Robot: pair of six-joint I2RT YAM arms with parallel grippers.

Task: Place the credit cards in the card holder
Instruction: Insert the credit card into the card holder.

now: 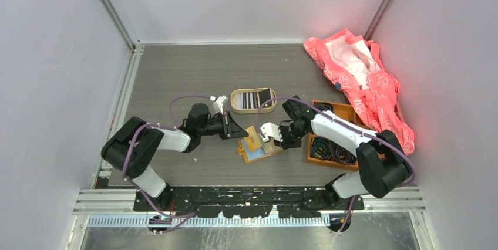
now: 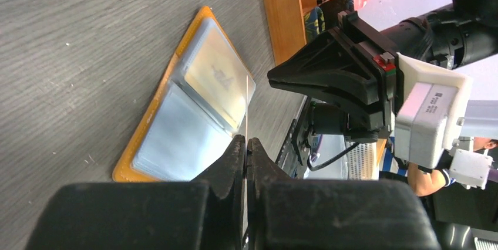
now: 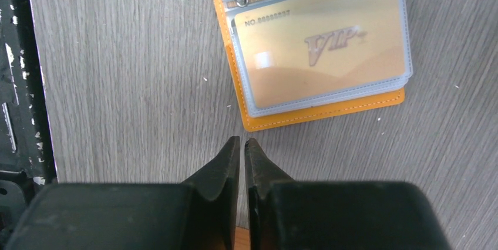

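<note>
Alignment of held card and open wallet. Your left gripper (image 2: 246,142) is clamped fully down on a thin pale plastic card (image 2: 247,106). The left wrist view shows this card edge-on, and from the tilt of that view it is judged to lie roughly level with the grey wood-grain table (image 1: 194,74).

The small flat orange folding card holder (image 2: 188,127) lies open on that table, clear sleeves up, with a gold VIP card (image 3: 320,50) already in one sleeve. Places are given from the card holder:

- **Held card:** its free end points at the holder from the left side, close by one corner. Whether it overlaps cannot be told.
- **Right gripper (image 3: 242,147):** its fingers are all but touching, with nothing seen between them. It hangs at the holder's right side, the orange border just ahead of the tips.
- **Oval beige tin (image 1: 253,110):** sits just beyond the holder.
- **Orange wooden compartment tray (image 1: 335,108):** near the holder's right.

The holder's long axis runs obliquely away from the left fingertips, so the insertion falls to your left arm. You will likely need to square the card's leading edge to a sleeve mouth, which cannot be made out here.
</note>
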